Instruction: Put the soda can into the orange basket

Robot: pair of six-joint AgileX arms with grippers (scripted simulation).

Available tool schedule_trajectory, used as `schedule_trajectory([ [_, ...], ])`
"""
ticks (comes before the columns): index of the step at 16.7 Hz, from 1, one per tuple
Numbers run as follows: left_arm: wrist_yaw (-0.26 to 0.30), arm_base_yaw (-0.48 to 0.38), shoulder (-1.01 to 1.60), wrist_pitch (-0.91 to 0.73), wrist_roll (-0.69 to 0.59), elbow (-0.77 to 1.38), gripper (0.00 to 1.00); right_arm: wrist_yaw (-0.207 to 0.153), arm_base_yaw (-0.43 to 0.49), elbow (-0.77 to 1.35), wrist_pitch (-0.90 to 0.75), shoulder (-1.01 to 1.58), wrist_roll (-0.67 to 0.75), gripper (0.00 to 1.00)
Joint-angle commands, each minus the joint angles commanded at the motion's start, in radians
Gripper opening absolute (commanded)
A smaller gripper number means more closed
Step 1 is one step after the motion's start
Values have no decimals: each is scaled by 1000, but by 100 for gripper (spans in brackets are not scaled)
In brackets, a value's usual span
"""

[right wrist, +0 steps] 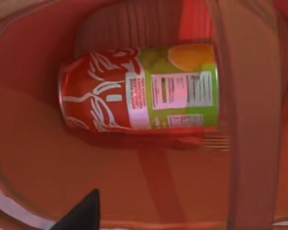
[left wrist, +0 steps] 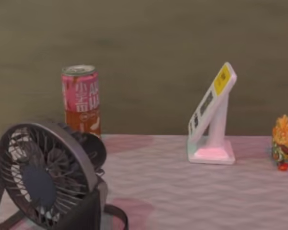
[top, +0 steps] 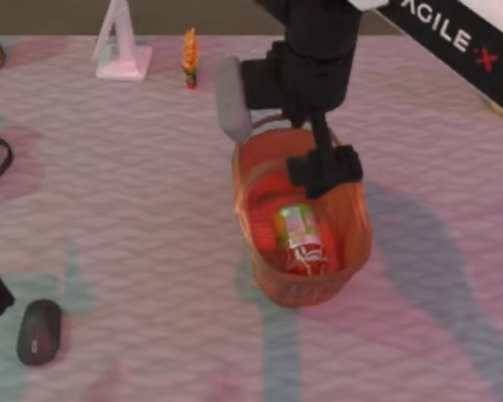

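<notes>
Orange basket point(top: 352, 239) sits right of table centre. Right gripper point(top: 323, 172) hangs over its twelve o'clock end; finger spread cannot be told. Soda can point(top: 301, 237) lies on its side inside the basket, toward six o'clock, clear of the gripper.

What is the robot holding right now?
Nothing. The red-and-green soda can lies on its side inside the orange basket, with the right gripper above it, not touching.

My right gripper point(top: 323, 172) hangs above mid-table, wrist pointing down, while my left arm sits parked at the left edge.
</notes>
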Motion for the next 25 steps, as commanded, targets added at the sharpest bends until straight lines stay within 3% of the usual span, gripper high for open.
schedule_trajectory([
  [8, -19, 3, -28, -16, 4, -23, 100, -1, 5, 22, -18, 29, -13, 100],
  [18, -19, 3, -28, -16, 4, -23, 100, -2, 10, -127, 91, -11, -13, 100],
  [25, -19, 3, -28, -16, 4, -23, 100, -2, 10, -127, 91, -11, -13, 47],
])
